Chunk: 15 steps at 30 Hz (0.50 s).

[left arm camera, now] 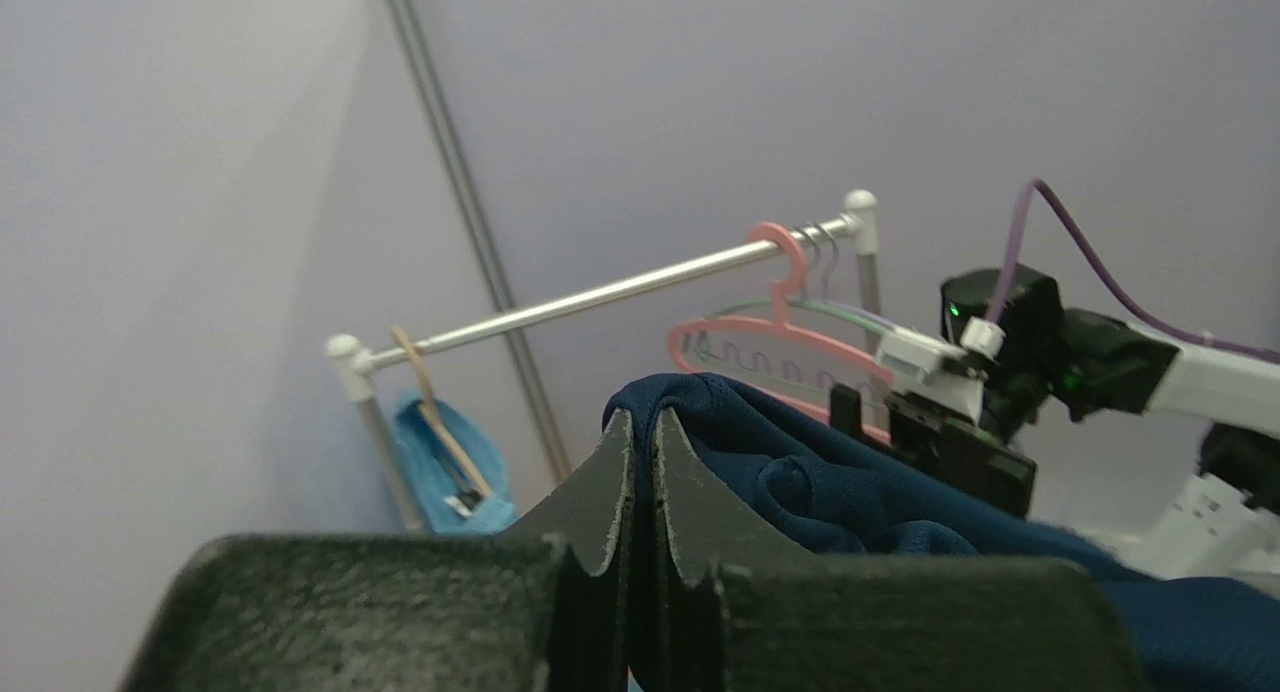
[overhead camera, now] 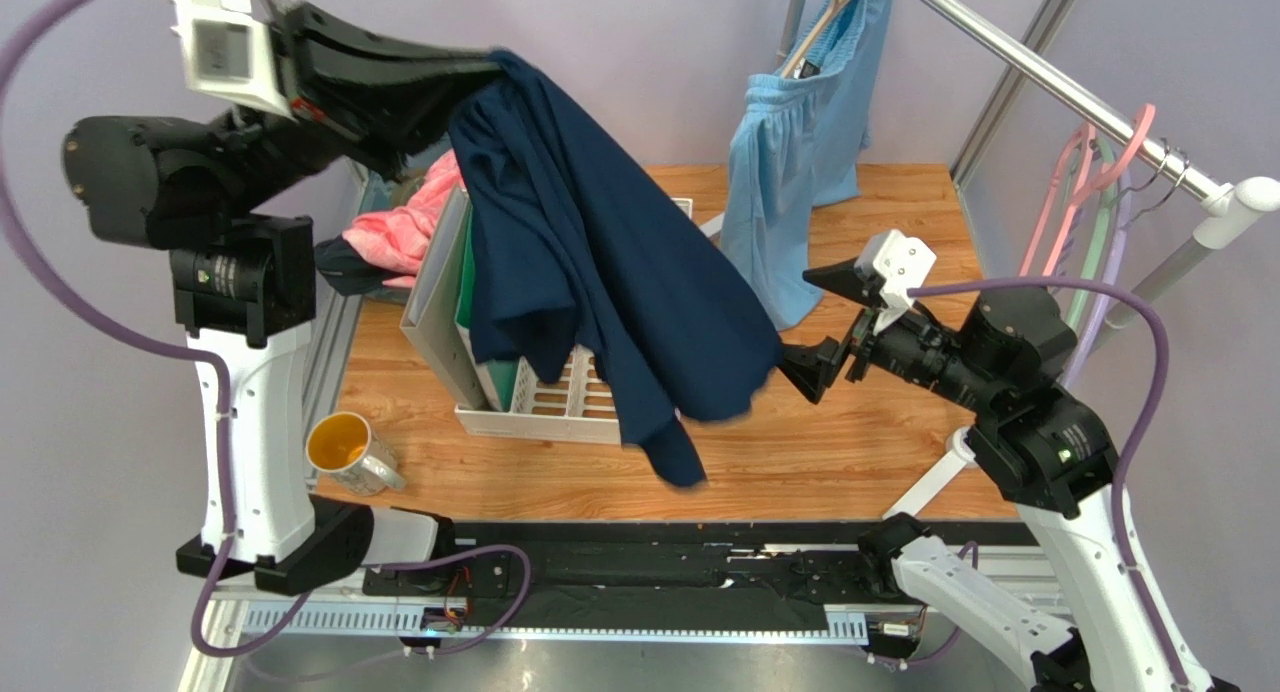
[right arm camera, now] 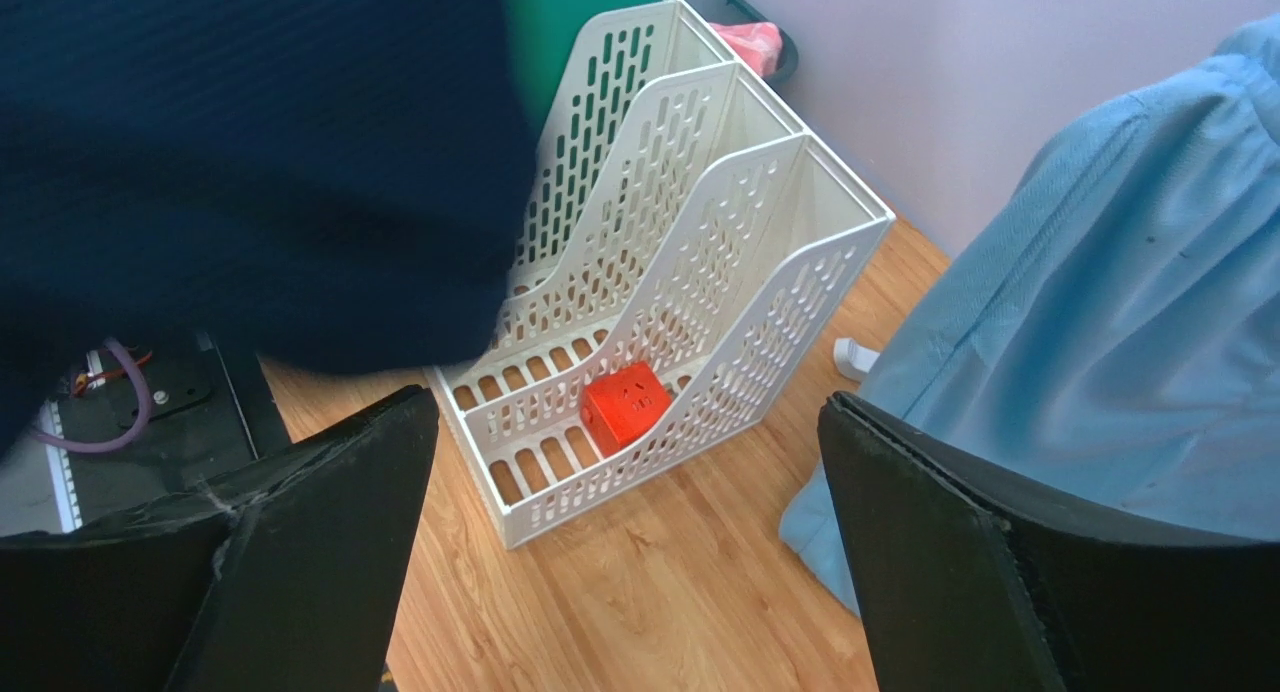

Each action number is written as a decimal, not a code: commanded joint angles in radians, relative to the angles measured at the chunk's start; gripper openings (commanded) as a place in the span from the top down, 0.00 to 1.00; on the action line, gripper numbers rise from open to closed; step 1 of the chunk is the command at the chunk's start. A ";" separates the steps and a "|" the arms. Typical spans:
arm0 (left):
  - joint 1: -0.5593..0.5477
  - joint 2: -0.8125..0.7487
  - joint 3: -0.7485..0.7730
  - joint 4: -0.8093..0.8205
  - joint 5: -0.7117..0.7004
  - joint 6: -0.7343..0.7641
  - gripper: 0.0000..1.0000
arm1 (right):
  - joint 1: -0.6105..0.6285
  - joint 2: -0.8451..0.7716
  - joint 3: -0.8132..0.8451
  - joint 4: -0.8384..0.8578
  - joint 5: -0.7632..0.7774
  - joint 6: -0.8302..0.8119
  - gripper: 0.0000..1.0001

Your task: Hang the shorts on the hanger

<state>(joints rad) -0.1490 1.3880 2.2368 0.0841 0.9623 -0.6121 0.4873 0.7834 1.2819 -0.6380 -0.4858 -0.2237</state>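
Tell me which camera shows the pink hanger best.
Left wrist: the hanger hangs nearly face-on on the rail, with its hook and most of its frame visible and its lower edge behind the shorts. The top view shows it edge-on at the rail's end. The right wrist view misses it.

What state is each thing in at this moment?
left gripper, shut on the shorts
right gripper, open, empty
shorts, hanging from the left gripper, not on a hanger
hanger, on the rail, bare
light blue shorts, hung at the rail
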 commanded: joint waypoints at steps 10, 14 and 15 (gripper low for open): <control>-0.460 -0.210 -0.663 -0.738 -0.015 0.928 1.00 | -0.003 -0.205 -0.168 -0.195 0.040 0.026 0.00; -0.468 -0.141 -0.628 -0.768 -0.172 0.974 1.00 | -0.003 -0.191 -0.214 -0.213 0.041 0.015 0.01; -0.475 -0.129 -0.614 -0.799 -0.151 0.998 1.00 | -0.003 -0.187 -0.216 -0.219 0.044 0.009 0.02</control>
<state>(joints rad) -0.6151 1.2587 1.5345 -0.6861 0.8951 0.2020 0.4873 0.5819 1.0843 -0.8349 -0.4461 -0.2165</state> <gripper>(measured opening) 0.007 0.991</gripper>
